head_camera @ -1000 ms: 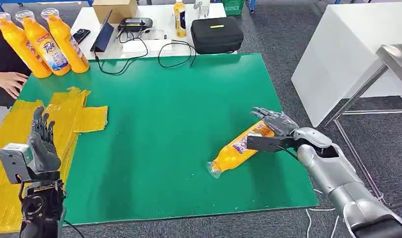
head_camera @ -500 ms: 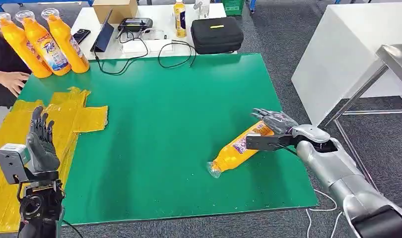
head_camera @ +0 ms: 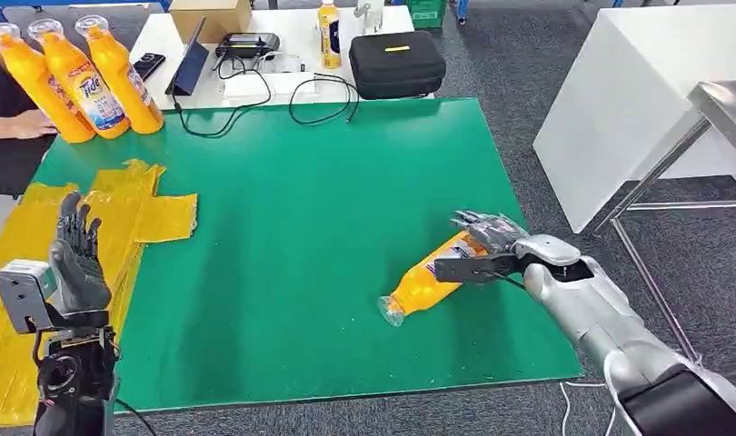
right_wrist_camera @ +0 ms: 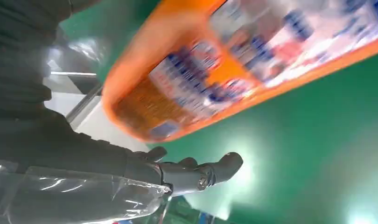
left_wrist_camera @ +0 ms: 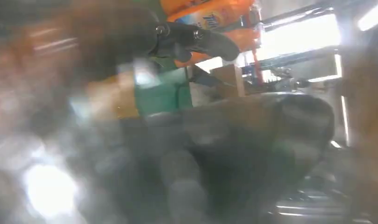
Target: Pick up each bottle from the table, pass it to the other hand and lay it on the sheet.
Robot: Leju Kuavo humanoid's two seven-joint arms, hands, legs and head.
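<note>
So right hand (head_camera: 488,232) sits open over the lying bottle (head_camera: 430,280), pickup step, needs fingers wrapped next.

A bottle (head_camera: 430,282) lies on the table (head_camera: 319,218) under the right hand (head_camera: 492,234), neck pointing away toward the left hand (head_camera: 75,259). The left hand hovers over the sheet (head_camera: 19,227). Three upright bottles (head_camera: 74,77) stand beyond it.
</note>
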